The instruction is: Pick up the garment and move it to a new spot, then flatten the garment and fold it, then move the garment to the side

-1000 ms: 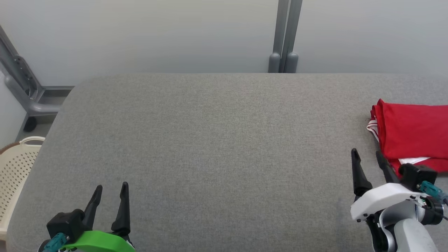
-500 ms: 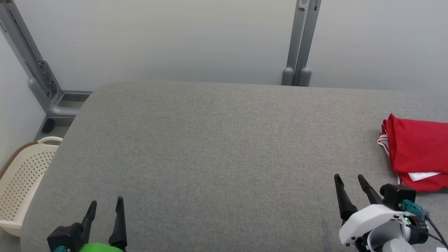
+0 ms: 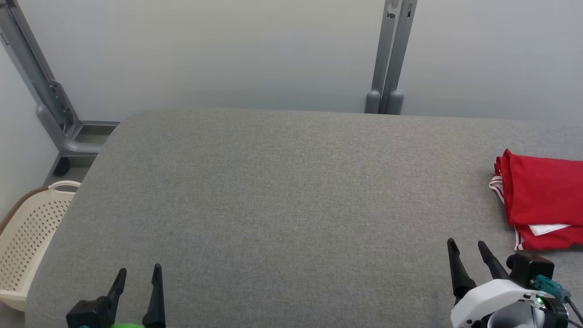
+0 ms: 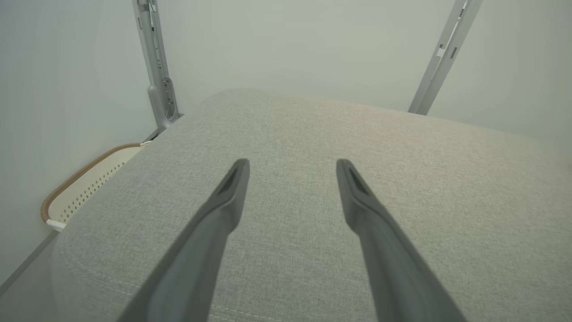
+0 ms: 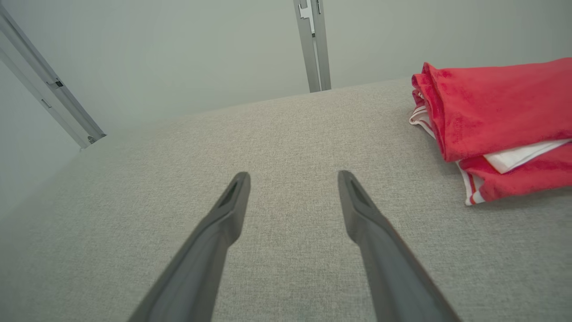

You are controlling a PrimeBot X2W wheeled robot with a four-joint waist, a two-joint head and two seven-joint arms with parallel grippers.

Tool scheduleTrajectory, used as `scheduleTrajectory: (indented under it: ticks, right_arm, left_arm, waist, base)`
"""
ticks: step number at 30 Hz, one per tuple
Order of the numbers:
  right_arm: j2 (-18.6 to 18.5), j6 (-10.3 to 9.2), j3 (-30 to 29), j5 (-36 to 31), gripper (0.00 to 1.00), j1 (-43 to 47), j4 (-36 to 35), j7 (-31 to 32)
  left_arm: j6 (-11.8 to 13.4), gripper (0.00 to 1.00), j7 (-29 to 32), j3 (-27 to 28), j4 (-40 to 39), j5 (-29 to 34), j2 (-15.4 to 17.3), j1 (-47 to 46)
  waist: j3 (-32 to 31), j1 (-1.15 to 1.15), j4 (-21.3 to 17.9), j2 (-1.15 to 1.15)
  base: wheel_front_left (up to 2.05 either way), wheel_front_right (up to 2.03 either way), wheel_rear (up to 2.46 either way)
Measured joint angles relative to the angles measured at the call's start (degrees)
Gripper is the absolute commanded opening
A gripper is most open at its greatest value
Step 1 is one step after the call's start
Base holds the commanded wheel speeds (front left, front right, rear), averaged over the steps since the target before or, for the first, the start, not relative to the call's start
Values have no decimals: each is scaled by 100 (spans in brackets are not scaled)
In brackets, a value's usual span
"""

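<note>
A cream basket (image 3: 27, 237) stands left of the grey padded worktop (image 3: 282, 191), above whose near edge the left gripper (image 3: 140, 269) hovers, jaws apart and empty. Farther right, the right gripper (image 3: 466, 243), jaws also apart, hangs near the folded red garment (image 3: 542, 196) lying at the worktop's right edge.

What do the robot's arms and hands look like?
The left gripper and right gripper each have two long, dark, tapering fingers. The left sits on a bright green shell; the right on a white shell, with a black block, teal connector, small green light and thin dark cables.
</note>
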Motion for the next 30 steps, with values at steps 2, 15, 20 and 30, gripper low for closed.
scheduleTrajectory:
  ticks: [2,15,20,30]
  right_arm:
    - [1,0,-55,-38,100,14,5,-26]
    - [0,0,-58,-47,100,48,19,-31]
    - [45,0,-57,-38,0,143,186,-20]
    - [80,0,-130,617,0,242,259,105]
  left_arm:
    - [16,100,-9,-22,-31,53,-3,0]
    - [74,100,-24,-53,-76,97,-35,-3]
    - [67,0,-15,-109,92,94,-126,34]
    - [-70,0,211,21,279,-413,-349,73]
  waist:
    - [4,0,-51,0]
    - [43,0,-175,0]
    - [41,0,-174,0]
    - [78,0,-202,0]
  base:
    - [0,0,0]
    - [0,0,0]
    - [0,0,0]
    - [0,0,0]
